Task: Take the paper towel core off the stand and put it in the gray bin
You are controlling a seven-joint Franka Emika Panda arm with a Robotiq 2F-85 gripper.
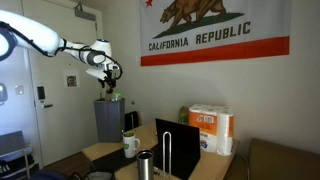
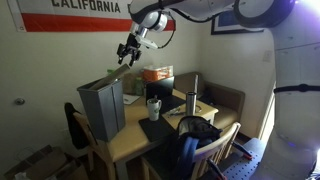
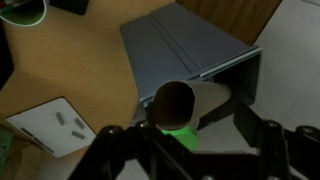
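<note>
The arm stretches out high with its wrist tipped down. Its hand (image 2: 127, 51) is opening to let go of the paper towel core (image 3: 186, 104) above the gray bin (image 2: 100, 108) at a corner of the surface (image 2: 135, 142).

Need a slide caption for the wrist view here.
Claw releasing the paper towel core, open end toward the camera, above the gray bin.

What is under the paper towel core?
The gray bin lies below the paper towel core released by the gripper; the core covers part of its top, with a green-topped item sticking out.
</note>
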